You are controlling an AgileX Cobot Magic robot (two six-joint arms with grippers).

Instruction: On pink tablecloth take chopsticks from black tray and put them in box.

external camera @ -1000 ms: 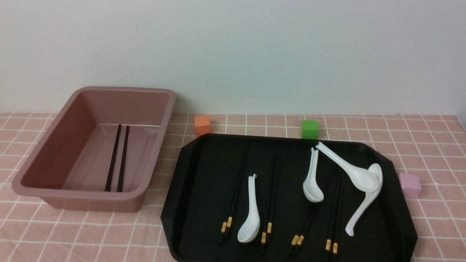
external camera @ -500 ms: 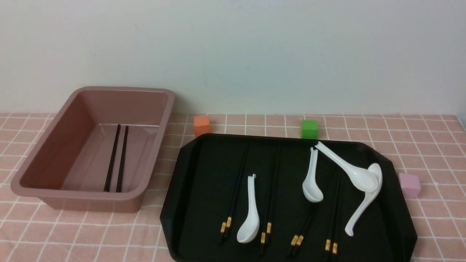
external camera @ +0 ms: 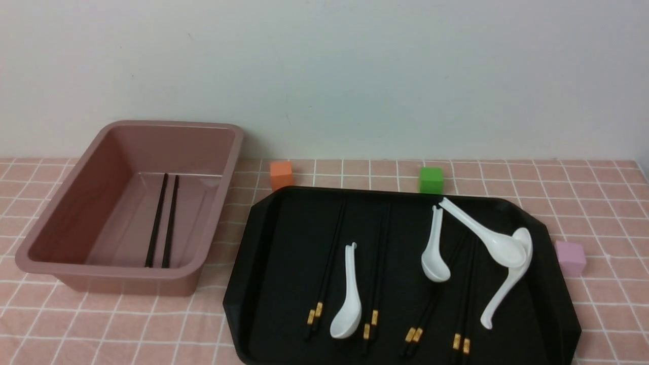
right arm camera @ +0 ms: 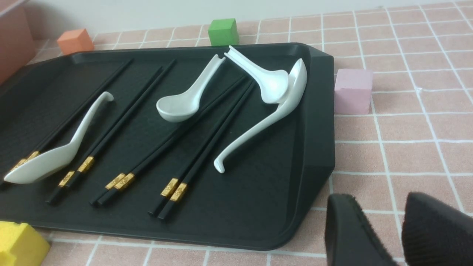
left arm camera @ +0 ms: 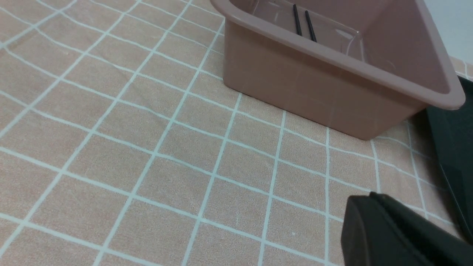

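The black tray (external camera: 284,263) lies on the pink tablecloth (external camera: 127,324) and holds several pairs of black chopsticks (external camera: 329,263) with gold bands at their near ends. They also show in the right wrist view (right arm camera: 207,147). One pair (external camera: 163,220) lies inside the dusty-rose box (external camera: 129,276) left of the tray. Neither gripper shows in the front view. My left gripper (left arm camera: 369,199) hangs over bare cloth near the box's near corner (left arm camera: 314,92), fingers together and empty. My right gripper (right arm camera: 378,201) is open and empty over the cloth by the tray's near right corner (right arm camera: 258,207).
Several white soup spoons (external camera: 350,299) lie among the chopsticks, some across them. An orange cube (external camera: 282,175) and a green cube (external camera: 431,179) stand behind the tray, a pale pink cube (external camera: 570,257) at its right, a yellow block (right arm camera: 18,244) by its near edge.
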